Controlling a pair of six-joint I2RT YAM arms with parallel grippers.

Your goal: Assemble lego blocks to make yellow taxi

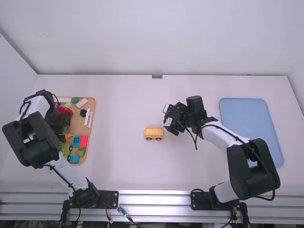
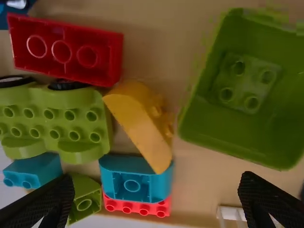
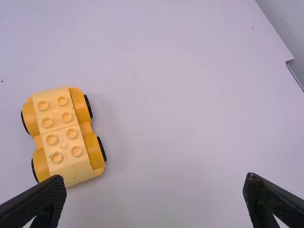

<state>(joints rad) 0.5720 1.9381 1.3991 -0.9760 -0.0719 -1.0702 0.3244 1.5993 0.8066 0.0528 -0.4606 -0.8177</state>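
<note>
Right gripper [image 1: 166, 118]: jaws wide apart, empty. Yellow four-wheeled Lego car [image 1: 154, 133] on table [image 1: 121, 166], at gripper's 7 o'clock. Left gripper [image 1: 59, 118]: likewise wide, empty, over block tray [image 1: 93, 107], car's 9 o'clock.

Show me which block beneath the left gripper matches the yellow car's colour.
The curved yellow block, between the green wheeled base and the hollow green block. It alone shares the car's colour; its neighbours are green, red or teal.
</note>
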